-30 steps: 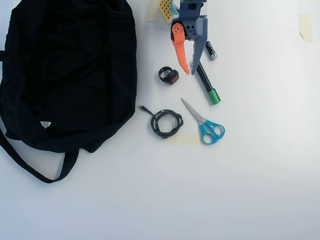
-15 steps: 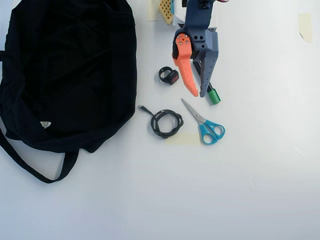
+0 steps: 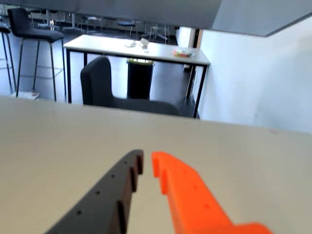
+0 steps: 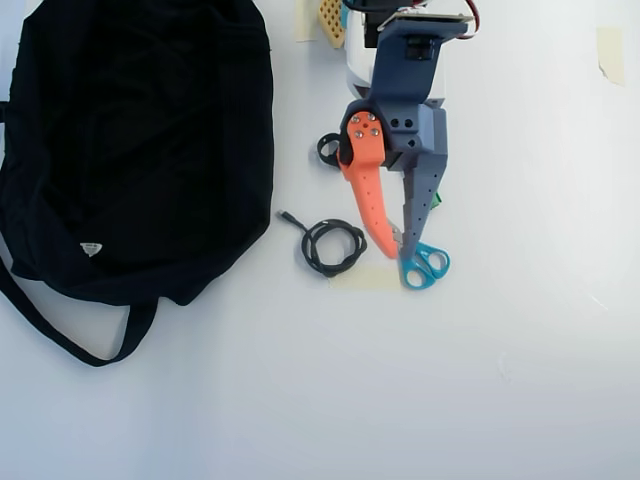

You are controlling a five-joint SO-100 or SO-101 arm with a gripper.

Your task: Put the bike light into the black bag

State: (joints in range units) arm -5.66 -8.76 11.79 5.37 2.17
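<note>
The black bag [image 4: 140,140] lies at the left of the overhead view, with its strap [image 4: 60,340] trailing below and a small white label [image 4: 91,248]. A small black loop [image 4: 327,150] shows beside the arm's wrist; it looks like the bike light's strap, and the body and red lens are hidden under the arm. My gripper [image 4: 397,250] points down the picture, raised above the table, with the orange and grey fingers nearly together and nothing between them. In the wrist view the gripper [image 3: 147,158] shows only bare table ahead.
A coiled black cable [image 4: 333,245] lies just left of the fingertips. Teal scissors [image 4: 425,265] lie under the grey finger, beside a pale tape patch [image 4: 365,275]. The wrist view looks past the table's edge to a dark chair [image 3: 105,87].
</note>
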